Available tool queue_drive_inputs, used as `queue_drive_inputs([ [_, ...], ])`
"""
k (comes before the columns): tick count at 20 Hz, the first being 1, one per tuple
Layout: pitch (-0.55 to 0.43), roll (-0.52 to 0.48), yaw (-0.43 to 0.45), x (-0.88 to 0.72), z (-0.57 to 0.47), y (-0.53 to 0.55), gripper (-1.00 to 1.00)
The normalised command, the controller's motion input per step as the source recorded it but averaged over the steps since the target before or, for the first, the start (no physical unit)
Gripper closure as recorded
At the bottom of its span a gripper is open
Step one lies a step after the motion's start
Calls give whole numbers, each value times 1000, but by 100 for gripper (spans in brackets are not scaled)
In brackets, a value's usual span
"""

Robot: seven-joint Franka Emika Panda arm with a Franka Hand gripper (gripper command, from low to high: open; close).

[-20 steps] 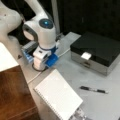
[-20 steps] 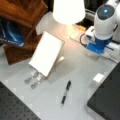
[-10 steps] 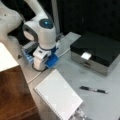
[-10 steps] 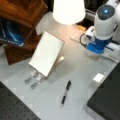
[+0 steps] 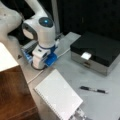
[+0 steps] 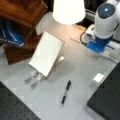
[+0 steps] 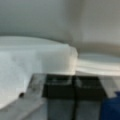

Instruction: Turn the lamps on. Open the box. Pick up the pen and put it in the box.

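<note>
A robotics laboratory bench. A white robot arm (image 5: pixel 41 32) is mounted on a grey tabletop (image 5: pixel 75 72); in a front view a black perforated optical breadboard (image 6: pixel 15 110) borders the table. Dark curtains (image 5: pixel 87 15) back the workspace, and a lit lampshade (image 6: pixel 68 11) hangs above.

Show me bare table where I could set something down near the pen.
Free: the grey strip between the pen and the closed box, and the patch between pen and notebook. Crowded: around the gripper at the blue base, by the cable.
</note>
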Motion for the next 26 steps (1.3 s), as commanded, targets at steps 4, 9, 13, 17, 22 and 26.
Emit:
queue_drive_inputs([
  [4,-316,-14,23,-412,12,-106,100],
  [9,-214,22,0,-293,49,-38,100],
  [13,-104,19,-39,-217,86,45,100],
  [17,-11,7,-57,-145,136,70,100],
  [22,40,0,-74,-51,182,110,100],
  [26,78,-3,-91,15,190,161,100],
])
